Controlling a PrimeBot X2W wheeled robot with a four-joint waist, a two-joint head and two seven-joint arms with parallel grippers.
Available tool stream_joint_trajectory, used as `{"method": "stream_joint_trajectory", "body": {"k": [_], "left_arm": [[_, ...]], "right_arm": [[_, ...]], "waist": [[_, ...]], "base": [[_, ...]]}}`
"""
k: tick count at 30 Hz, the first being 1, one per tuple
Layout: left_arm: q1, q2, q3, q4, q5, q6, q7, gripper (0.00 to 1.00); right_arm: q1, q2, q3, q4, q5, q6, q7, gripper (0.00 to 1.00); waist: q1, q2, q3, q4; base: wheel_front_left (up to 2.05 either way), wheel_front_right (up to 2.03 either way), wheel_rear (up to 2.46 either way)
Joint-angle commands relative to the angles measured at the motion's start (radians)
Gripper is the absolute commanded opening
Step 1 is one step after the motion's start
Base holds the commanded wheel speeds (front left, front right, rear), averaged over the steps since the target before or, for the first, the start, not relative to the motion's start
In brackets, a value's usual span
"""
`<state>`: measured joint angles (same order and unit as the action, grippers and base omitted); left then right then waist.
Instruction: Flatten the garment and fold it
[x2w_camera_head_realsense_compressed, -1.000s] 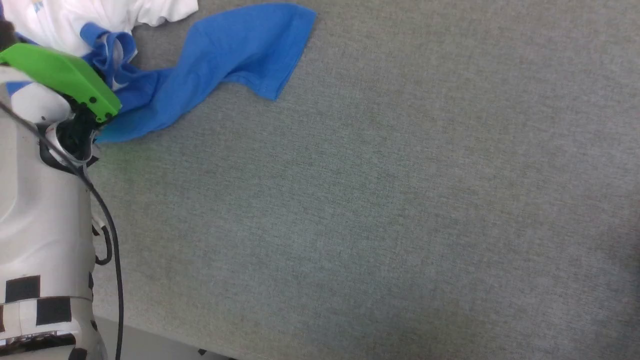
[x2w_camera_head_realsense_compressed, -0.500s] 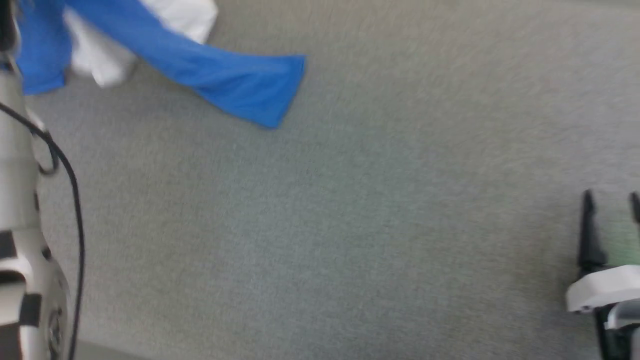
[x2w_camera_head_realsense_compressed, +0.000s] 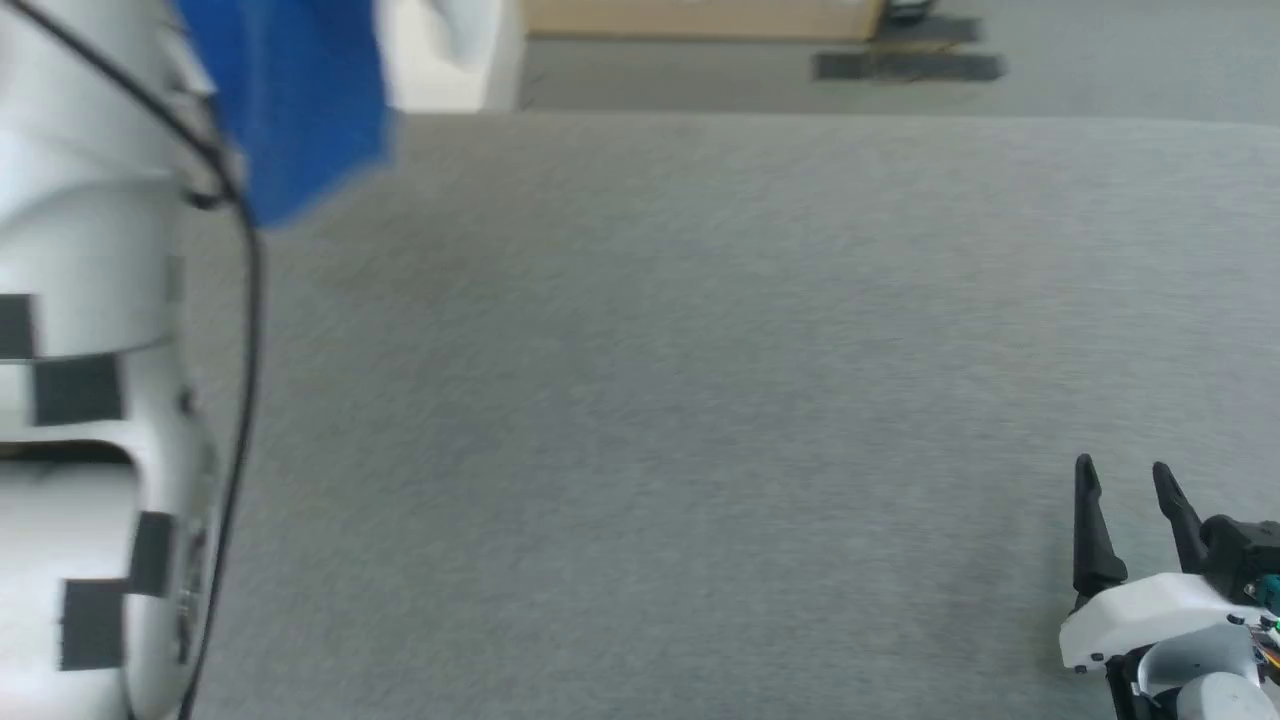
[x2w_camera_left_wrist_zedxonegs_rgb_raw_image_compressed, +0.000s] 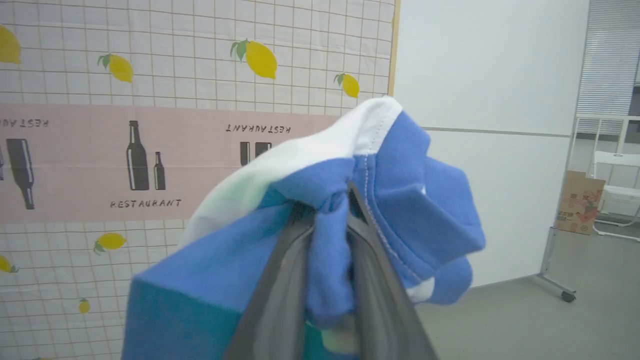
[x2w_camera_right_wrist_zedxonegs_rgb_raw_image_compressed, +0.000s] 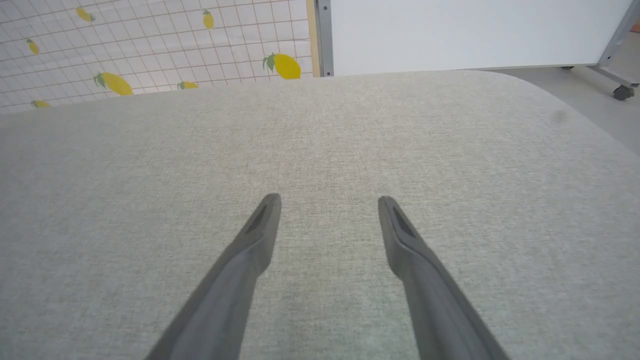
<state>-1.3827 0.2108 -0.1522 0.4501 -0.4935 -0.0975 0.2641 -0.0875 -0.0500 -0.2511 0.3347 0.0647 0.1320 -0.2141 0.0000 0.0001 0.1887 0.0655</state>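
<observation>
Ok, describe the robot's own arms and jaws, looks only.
The left arm is a pale white-grey rounded shell with black square markings and a thin black cable running along it. Both sets of jaws are two long, dark grey, tapered fingers; the right ones rise from a white housing with black parts behind.

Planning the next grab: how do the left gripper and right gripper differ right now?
The left gripper is shut on the garment, blue and white cloth bunched between its fingers; the right gripper is open and empty. The left gripper faces a lemon-print backdrop; the right gripper points across the grey fabric surface. Both have long dark fingers.
</observation>
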Motion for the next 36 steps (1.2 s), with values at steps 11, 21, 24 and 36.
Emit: {"method": "stream_joint_trajectory", "body": {"k": [11, 21, 24, 36], "left_arm": [[0.285, -0.097, -0.251, 0.125, 0.015, -0.028, 0.062, 0.00], [0.731, -0.155, -0.478, 0.226, -0.119, -0.032, 0.233, 0.00], [0.845, -0.158, -0.549, 0.247, -0.143, -0.033, 0.271, 0.00], [0.866, -0.158, -0.456, 0.125, -0.307, 0.003, 0.198, 1.00]], "right_arm": [[0.019, 0.000, -0.043, 0.099, -0.019, -0.001, -0.036, 1.00], [0.023, 0.000, -0.026, 0.137, -0.016, -0.001, -0.043, 1.00], [0.021, 0.000, -0.021, 0.142, -0.011, -0.001, -0.044, 1.00], [0.034, 0.000, -0.033, 0.154, -0.002, -0.001, -0.047, 1.00]], "waist": [[0.0000, -0.0001, -0.136, -0.100], [0.0000, -0.0001, -0.161, -0.067], [0.0000, -0.0001, -0.161, -0.063], [0.0000, -0.0001, -0.181, -0.009]], "base": [[0.00, 0.00, 0.00], [0.00, 0.00, 0.00], [0.00, 0.00, 0.00], [0.00, 0.00, 0.00]]}}
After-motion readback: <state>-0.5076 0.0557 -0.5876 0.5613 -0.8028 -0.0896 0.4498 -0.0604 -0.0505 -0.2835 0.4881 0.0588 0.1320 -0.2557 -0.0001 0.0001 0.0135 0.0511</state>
